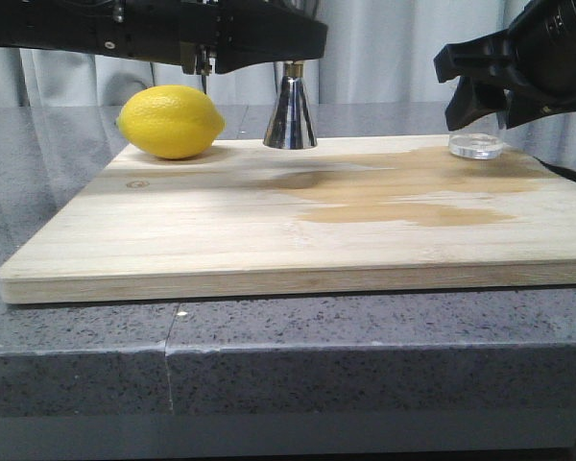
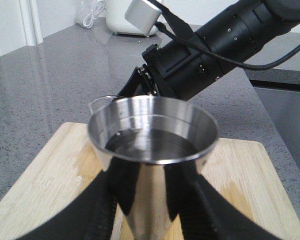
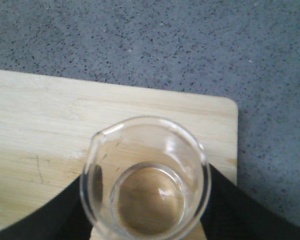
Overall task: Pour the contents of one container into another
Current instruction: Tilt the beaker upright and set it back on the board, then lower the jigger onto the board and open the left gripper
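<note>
**Jigger gripped, beaker being released on the board**

The left gripper (image 2: 145,210) pinches the steel jigger (image 1: 290,115), upright in the air above the wooden board (image 1: 269,230) beside a lemon (image 1: 171,121). The right gripper (image 3: 145,220) is opening around the glass beaker (image 3: 146,177), upright near the board's right rear corner.

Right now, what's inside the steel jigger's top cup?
The left wrist view shows the jigger holding clear liquid, its surface below the rim. The cup's bottom is not visible under the reflections, and the left gripper fingers cover the lower cone.
</note>
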